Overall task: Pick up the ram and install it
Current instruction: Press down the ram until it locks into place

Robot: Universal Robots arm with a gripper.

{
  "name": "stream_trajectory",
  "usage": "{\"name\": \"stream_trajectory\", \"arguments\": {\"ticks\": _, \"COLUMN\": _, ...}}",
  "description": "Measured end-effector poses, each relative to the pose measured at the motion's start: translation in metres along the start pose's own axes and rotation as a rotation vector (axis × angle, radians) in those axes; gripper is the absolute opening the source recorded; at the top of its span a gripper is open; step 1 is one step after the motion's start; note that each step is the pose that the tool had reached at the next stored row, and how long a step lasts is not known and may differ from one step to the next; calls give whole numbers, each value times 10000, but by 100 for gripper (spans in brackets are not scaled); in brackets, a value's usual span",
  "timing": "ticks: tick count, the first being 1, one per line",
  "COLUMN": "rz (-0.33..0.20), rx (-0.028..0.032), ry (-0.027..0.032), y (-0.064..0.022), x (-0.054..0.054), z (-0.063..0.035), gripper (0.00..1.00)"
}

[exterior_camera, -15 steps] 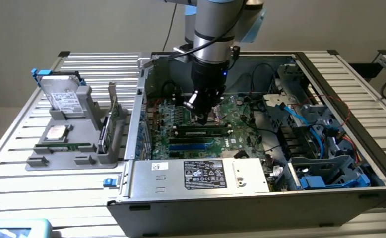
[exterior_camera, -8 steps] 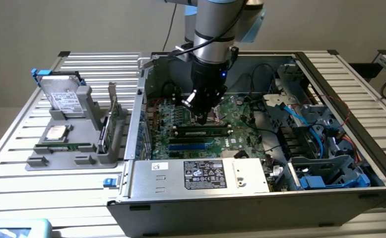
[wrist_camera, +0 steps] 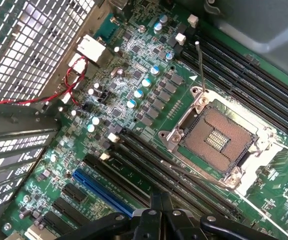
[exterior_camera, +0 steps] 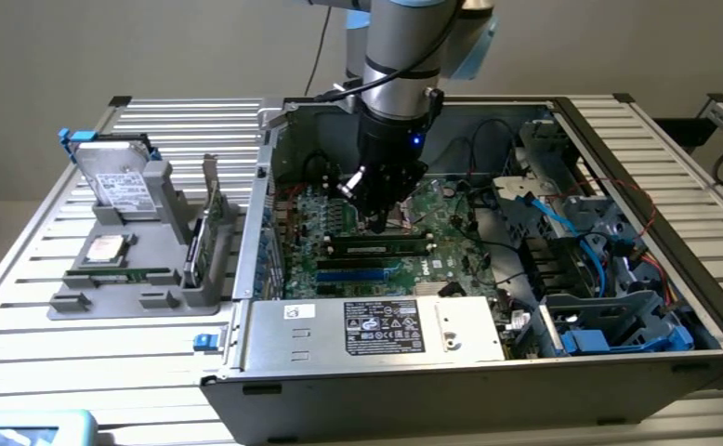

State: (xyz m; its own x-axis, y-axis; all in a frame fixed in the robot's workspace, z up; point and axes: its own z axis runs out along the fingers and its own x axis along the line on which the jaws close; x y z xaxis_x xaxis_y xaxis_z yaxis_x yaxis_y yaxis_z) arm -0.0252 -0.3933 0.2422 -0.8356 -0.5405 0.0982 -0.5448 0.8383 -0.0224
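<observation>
The ram (exterior_camera: pixel 120 276), a long thin green stick, lies flat along the front of the grey holder (exterior_camera: pixel 76 302) at the exterior view's left, outside the computer case. My gripper (exterior_camera: pixel 374 221) hangs inside the open case (exterior_camera: pixel 461 372) above the green motherboard (exterior_camera: pixel 318 223), far from the ram. In the wrist view its black fingers (wrist_camera: pixel 149 220) meet with nothing between them, so the gripper (wrist_camera: pixel 161 202) is shut and empty. Below it lie the bare CPU socket (wrist_camera: pixel 219 140), long black memory slots (wrist_camera: pixel 149 170) and a blue slot (wrist_camera: pixel 101 190).
The holder also carries a hard drive (exterior_camera: pixel 120 181), a square silver chip (exterior_camera: pixel 108 249) and an upright green card (exterior_camera: pixel 213 223). Inside the case, the power supply (exterior_camera: pixel 374 327) sits at the front, with blue cables (exterior_camera: pixel 560 223) and drive bays (exterior_camera: pixel 610 325) at the exterior view's right.
</observation>
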Motion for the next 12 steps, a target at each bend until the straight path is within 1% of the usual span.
{"name": "stream_trajectory", "arguments": {"ticks": 1, "rz": 116, "rx": -6, "ry": -7, "y": 0, "x": 0, "z": 0, "gripper": 11}}
{"name": "stream_trajectory", "arguments": {"ticks": 3, "rz": 320, "rx": -4, "ry": -40, "y": 0, "x": -1, "z": 1, "gripper": 11}}
{"name": "stream_trajectory", "arguments": {"ticks": 6, "rz": 625, "rx": 15, "ry": -107, "y": 0, "x": 0, "z": 0, "gripper": 11}}
{"name": "stream_trajectory", "arguments": {"ticks": 9, "rz": 897, "rx": 45, "ry": -193, "y": 0, "x": -1, "z": 1, "gripper": 11}}
{"name": "stream_trajectory", "arguments": {"ticks": 12, "rz": 1195, "rx": 52, "ry": -235, "y": 0, "x": -1, "z": 1, "gripper": 11}}
